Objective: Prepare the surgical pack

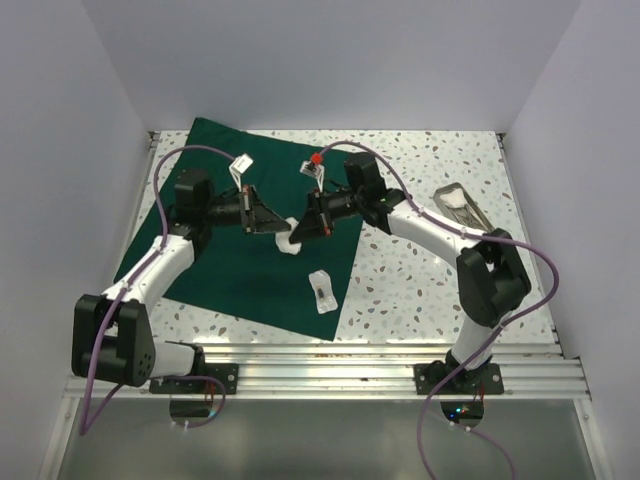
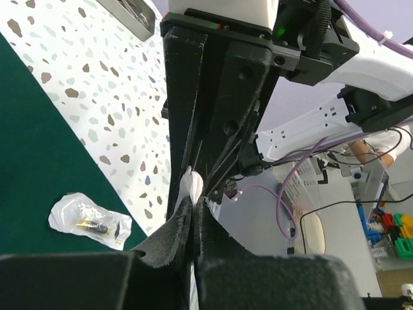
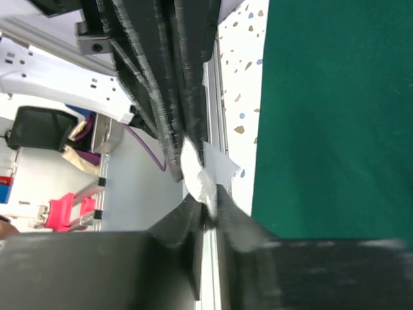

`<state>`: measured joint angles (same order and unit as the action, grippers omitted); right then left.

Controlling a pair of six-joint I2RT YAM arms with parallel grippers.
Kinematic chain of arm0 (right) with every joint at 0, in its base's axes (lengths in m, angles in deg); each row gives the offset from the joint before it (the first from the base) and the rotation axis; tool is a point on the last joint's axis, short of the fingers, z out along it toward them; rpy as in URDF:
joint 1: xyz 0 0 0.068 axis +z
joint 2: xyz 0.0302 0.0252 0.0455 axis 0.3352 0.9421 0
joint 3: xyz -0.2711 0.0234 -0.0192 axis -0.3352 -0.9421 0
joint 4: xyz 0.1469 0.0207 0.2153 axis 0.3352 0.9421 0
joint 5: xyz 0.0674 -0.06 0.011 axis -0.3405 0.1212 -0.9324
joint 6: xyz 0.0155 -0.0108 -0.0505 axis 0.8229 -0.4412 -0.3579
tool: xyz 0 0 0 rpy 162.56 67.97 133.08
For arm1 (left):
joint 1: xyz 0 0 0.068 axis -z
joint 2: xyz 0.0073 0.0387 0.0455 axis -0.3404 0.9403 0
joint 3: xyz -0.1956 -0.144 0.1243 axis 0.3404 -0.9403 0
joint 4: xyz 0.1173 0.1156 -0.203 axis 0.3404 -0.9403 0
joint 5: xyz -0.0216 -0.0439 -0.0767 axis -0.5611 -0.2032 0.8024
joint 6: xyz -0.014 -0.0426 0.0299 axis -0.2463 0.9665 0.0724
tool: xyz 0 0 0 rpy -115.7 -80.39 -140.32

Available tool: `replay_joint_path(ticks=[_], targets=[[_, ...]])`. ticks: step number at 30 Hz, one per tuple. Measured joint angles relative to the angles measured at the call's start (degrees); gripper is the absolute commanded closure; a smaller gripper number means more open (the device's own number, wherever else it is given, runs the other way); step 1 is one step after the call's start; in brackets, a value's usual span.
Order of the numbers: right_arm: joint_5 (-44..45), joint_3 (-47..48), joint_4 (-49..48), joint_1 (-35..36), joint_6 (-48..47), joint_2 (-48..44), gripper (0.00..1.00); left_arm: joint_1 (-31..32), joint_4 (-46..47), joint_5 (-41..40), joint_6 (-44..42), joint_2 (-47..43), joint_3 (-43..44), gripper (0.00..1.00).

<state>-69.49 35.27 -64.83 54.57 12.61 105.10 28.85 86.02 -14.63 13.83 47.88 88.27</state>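
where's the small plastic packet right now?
Top view: the plastic packet lies on the green drape near its near-right corner, just nearer the arm bases than the white pad.

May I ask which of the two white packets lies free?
The nearer packet, lying free on the green drape; the other packet is pinched between left gripper and right gripper.

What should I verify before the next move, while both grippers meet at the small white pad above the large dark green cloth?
1. Left gripper shut on the small white pad: ok.
2. Right gripper pinching the same pad: ok.
3. Firmness of the right grip: cannot tell.
4. Pad raised off the dark green cloth drape: ok.
5. Small clear plastic packet lying on the drape, apart from both grippers: ok.
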Motion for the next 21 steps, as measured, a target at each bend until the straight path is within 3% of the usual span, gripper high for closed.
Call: replay_joint_path(ticks=[1, 3, 4, 6, 12, 17, 21], targets=[[0.09, 0.0, -0.07, 0.0, 0.28, 0.46, 1.0, 0.09, 0.15, -0.04, 0.04, 0.13, 0.0, 0.73], [0.57, 0.0, -0.04, 0.0, 0.72, 0.94, 1.0, 0.2, -0.22, -0.26, -0.07, 0.72, 0.09, 0.48], [0.83, 0.0, 0.0, -0.02, 0.79, 1.05, 1.0, 0.2, -0.81, -0.68, -0.33, 1.01, 0.2, 0.44], [2.03, 0.0, 0.37, -0.31, 0.98, 1.07, 1.0, 0.15, -5.6, -3.63, -2.36, 2.47, 2.08, 0.39], [8.09, -4.74, -3.8, -5.4, 5.53, 0.28, 1.0, -3.8, -17.88, -15.74, -8.33, 4.35, 6.97, 0.38], [19.52, -16.24, -10.47, -19.45, 13.97, -3.04, 1.0, -11.32, -23.45, -22.64, -10.82, 5.77, 7.54, 0.37], [29.49, -20.15, -15.72, -32.22, 20.02, -3.89, 1.0, -12.66, -24.44, -23.8, -10.97, 8.0, 6.91, 0.37]])
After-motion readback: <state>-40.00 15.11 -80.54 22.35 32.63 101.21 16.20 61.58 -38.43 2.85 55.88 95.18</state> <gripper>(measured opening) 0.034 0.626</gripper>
